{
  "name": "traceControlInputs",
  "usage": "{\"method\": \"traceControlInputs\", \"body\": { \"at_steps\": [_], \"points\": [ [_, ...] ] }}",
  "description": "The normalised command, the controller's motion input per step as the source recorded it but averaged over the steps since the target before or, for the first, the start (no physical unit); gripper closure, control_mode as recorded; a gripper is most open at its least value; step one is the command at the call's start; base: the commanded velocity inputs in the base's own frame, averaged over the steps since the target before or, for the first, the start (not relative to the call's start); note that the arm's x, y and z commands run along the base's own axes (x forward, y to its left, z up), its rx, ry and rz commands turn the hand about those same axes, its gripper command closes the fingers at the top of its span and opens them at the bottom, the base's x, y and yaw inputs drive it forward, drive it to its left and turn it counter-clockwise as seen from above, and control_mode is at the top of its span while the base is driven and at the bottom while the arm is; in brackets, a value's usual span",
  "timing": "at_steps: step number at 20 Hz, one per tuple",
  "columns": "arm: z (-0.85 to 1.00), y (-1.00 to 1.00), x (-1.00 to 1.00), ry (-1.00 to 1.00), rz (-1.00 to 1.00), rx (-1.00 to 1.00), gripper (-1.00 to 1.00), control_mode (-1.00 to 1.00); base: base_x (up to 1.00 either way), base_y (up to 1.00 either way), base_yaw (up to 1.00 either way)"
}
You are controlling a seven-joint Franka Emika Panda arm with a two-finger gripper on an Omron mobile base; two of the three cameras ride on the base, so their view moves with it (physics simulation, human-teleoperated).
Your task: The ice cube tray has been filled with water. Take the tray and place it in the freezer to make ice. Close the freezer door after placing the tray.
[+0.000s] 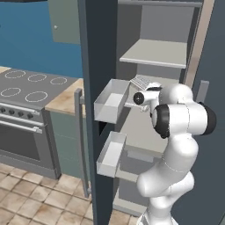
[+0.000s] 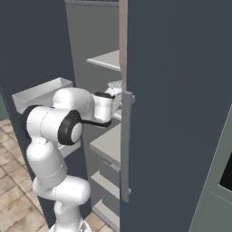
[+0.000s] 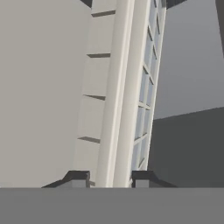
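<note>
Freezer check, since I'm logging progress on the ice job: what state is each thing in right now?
ice cube tray: held on edge, inside the freezer above a shelf
gripper: shut on the tray's rim
freezer: open, shelves showing
freezer door: swung open, bins facing inward

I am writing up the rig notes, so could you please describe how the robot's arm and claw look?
The arm is built of glossy white, rounded segments with dark black rings at the joints. A thin dark cable runs along the forearm in the right base view. The claw ends in two small dark, blocky finger tips on a white hand.
</note>
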Motion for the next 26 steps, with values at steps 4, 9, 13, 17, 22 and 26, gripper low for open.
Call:
{"method": "traceControlInputs", "body": {
  "at_steps": [4, 9, 13, 17, 22, 26],
  "points": [
    [-0.26, -0.11, 0.30, 0.04, 0.00, -0.04, 1.00, -1.00, 0.00, 0.00, 0.00],
    [-0.33, -0.13, 0.29, 0.04, 0.00, -0.12, 1.00, -1.00, 0.00, 0.00, 0.00],
    [-0.34, -0.10, 0.31, 0.01, 0.00, -0.17, 1.00, -1.00, 0.00, 0.00, 0.00],
    [-0.31, -0.08, 0.34, 0.01, 0.00, -0.09, 1.00, -1.00, 0.00, 0.00, 0.00],
    [-0.34, -0.12, 0.31, 0.00, 0.00, -0.01, 1.00, -1.00, 0.00, 0.00, 0.00],
    [-0.40, -0.19, 0.27, 0.00, 0.00, 0.00, 1.00, -1.00, 0.00, 0.00, 0.00]
  ]
}}
